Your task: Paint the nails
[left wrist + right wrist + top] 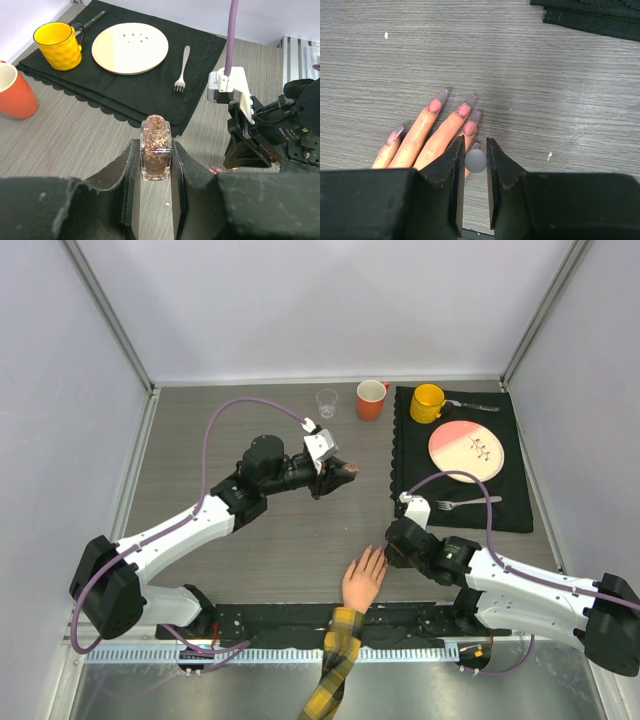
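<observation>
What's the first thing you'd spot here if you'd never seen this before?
A peach fake hand in a yellow plaid sleeve lies at the table's near edge, its long nails partly pink. The robot's left hand grips a little bottle of coppery glitter near the table's middle, and its right hand pinches a small grey cap right by those nails.

- A grey wood-grain table (280, 540) forms the floor of the enclosure.
- Plain pale walls (320, 300) close it in at the back, left and right.
- Slim metal posts (106, 310) run up the back corners.
- A white perforated rail (260, 653) lines the near edge.
- The light is even and the shadows are soft.
</observation>
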